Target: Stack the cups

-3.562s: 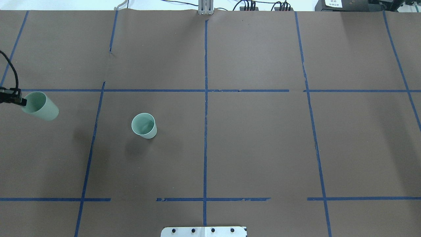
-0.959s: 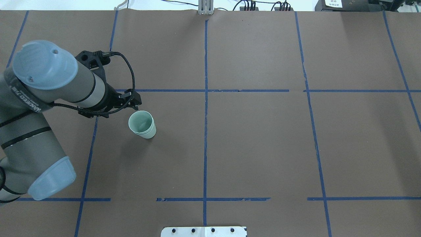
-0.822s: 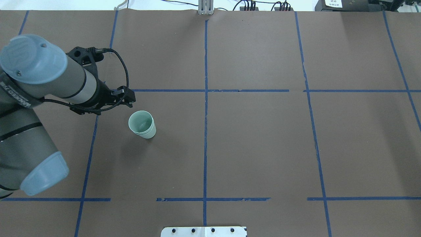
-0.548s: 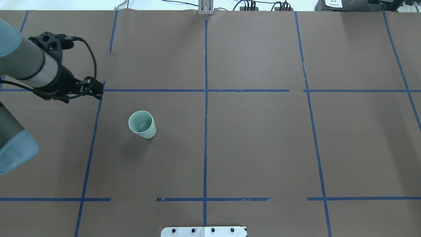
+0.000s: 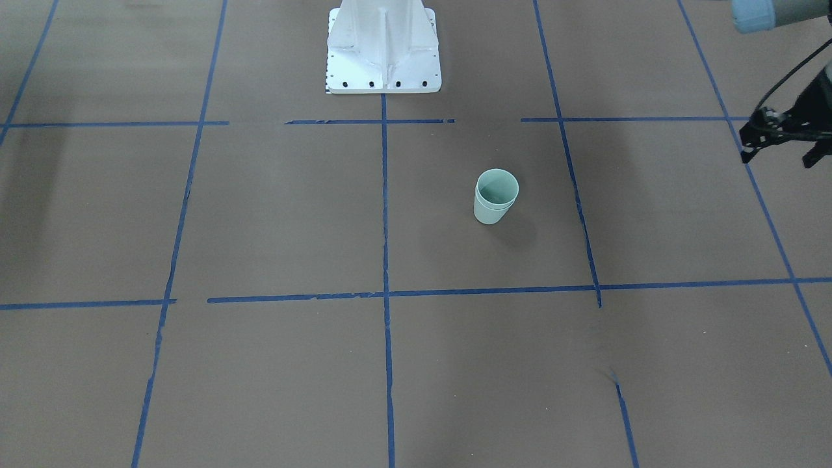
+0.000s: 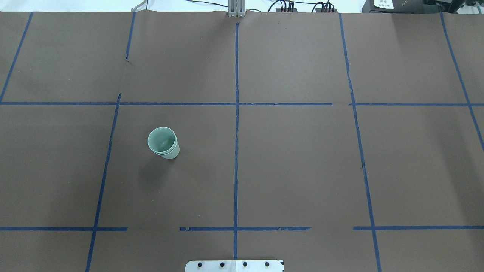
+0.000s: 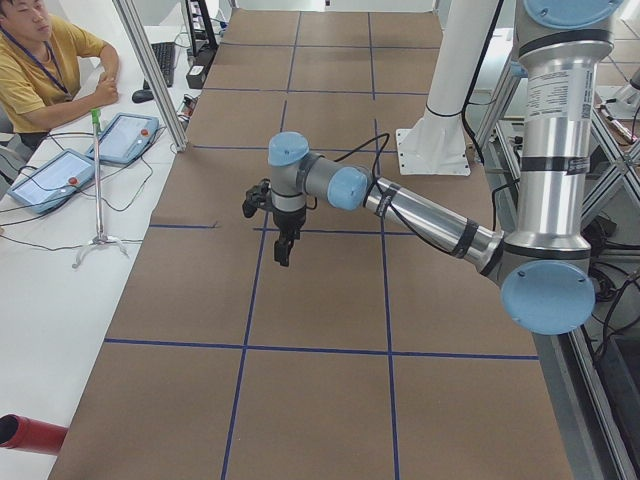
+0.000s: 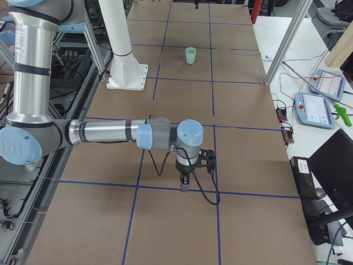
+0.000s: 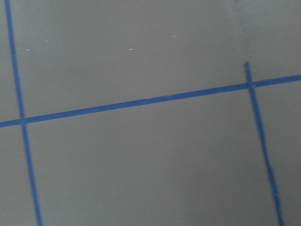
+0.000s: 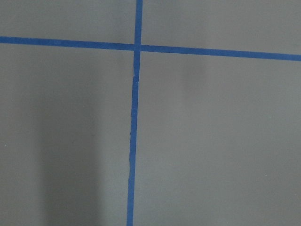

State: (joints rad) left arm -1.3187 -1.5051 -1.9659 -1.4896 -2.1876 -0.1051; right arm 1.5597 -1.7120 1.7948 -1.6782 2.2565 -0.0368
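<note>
The two pale mint-green cups stand upright, one nested in the other, left of the table's middle; they also show in the front view and far off in the exterior right view. My left gripper is open and empty, well off to the cups' side at the front view's right edge, and hangs above the table in the exterior left view. My right gripper shows only in the exterior right view, far from the cups; I cannot tell if it is open or shut.
The brown table cover bears a grid of blue tape lines. The white robot base plate stands at the near edge. An operator sits beside the table's left end with tablets.
My left gripper brought the second cup over and left it nested in the standing cup. It then drew back to the left and is now out of the overhead view.
</note>
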